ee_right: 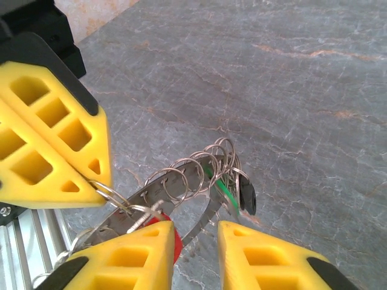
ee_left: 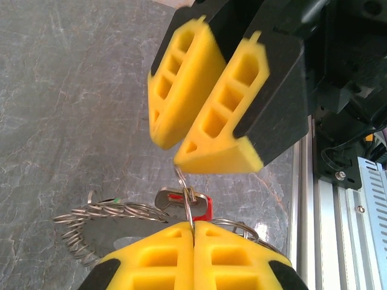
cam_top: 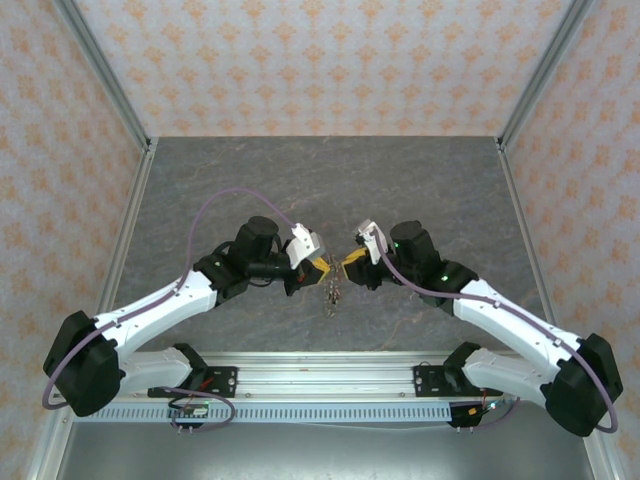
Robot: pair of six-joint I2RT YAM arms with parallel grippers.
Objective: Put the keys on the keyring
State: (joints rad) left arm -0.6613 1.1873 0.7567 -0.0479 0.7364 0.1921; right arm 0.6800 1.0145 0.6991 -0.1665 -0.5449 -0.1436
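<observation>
Right wrist: keyring (ee_right: pixel 192 169) seemingly hangs from left hand (ee_right: pixel 92 183).

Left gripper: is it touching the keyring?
Touching. The left wrist view shows the left gripper shut on a wire loop of the keyring; the loop runs into the seam between its fingers.

- A grey stone-look table top (cam_top: pixel 420 190), veined with pale and rusty lines, forms the work surface.
- Walls (cam_top: pixel 320 60) papered in cream with an orange floral pattern rise from the table top's far, left and right edges.
- Silver metal posts (cam_top: pixel 100 68) slant up from its two far corners.
- An aluminium rail (cam_top: pixel 330 378) runs along its near edge, with a white slotted strip (cam_top: pixel 330 411) just in front.
</observation>
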